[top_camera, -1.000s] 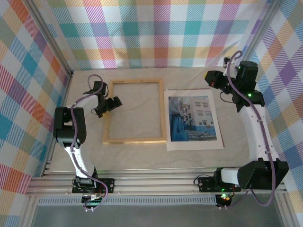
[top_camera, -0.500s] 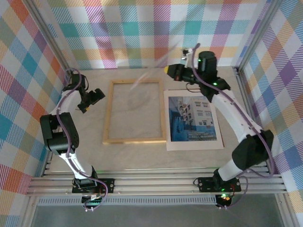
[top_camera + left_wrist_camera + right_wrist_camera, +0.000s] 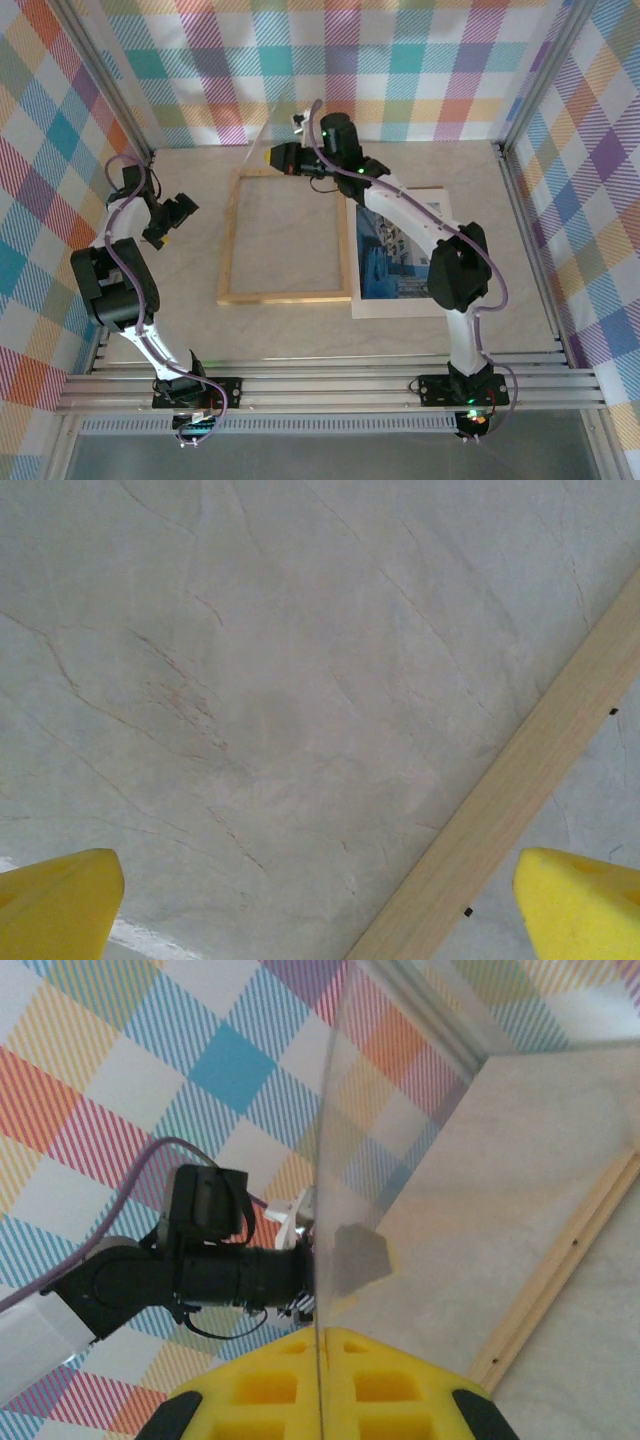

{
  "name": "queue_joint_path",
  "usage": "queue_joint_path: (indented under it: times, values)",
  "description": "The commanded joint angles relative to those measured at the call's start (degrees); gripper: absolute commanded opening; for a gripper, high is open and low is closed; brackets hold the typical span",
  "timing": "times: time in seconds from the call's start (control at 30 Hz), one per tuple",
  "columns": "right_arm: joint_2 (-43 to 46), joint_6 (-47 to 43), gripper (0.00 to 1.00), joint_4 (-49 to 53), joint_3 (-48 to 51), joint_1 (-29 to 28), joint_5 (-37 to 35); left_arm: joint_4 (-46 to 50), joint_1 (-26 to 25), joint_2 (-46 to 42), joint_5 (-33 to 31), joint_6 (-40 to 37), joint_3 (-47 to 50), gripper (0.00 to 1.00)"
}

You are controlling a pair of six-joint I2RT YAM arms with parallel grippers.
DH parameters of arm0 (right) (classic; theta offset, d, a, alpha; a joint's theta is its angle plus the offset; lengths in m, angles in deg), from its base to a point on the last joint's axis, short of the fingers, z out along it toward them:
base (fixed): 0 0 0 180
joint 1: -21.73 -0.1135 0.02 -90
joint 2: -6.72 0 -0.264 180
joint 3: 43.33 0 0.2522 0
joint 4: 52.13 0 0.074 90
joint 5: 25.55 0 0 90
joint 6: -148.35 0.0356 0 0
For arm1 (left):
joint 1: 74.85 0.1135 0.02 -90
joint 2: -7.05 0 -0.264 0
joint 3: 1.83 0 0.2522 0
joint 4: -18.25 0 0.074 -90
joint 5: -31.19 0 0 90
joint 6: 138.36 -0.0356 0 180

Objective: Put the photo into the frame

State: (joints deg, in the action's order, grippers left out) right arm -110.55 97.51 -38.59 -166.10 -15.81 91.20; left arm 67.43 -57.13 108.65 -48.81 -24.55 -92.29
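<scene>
None of the photo (image 3: 395,265) is in the frame (image 3: 285,297) yet; it lies beside it, the right gripper (image 3: 272,157) pinches what looks like the clear pane (image 3: 420,1140), the left gripper (image 3: 165,218) gapes empty.

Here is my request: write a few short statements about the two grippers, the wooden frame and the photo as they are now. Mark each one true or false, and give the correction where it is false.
1. The left gripper is open and holds nothing. True.
2. The blue-toned rectangular photo of buildings lies inside the thin light golden wooden frame. False: it lies on the table beside the frame, to its right in the top view.
3. The right gripper is shut on a clear pane, held on edge between its yellow fingers. True.
4. The right gripper hangs over the photo. False: it is at the frame's far rail, and the right arm crosses above the photo.
</scene>
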Motion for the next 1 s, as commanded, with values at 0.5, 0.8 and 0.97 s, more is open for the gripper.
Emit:
queue_joint_path:
  times: [0.5, 0.8, 0.97]
  values:
    - [1.7, 14.0, 0.0, -14.4, 26.8, 0.0, -11.5, -1.4, -3.9, -2.3, 2.7, -0.1, 1.2, 1.0]
    - [3.2, 15.5, 0.0, -15.7, 33.9, 0.2, -17.2, -1.7, -5.8, -1.3, 2.1, -0.2, 1.4, 1.0]
    - [3.1, 15.8, 0.0, -17.0, 35.4, 0.5, -17.6, -1.8, -6.3, -0.4, 2.4, -0.3, 1.4, 1.0]
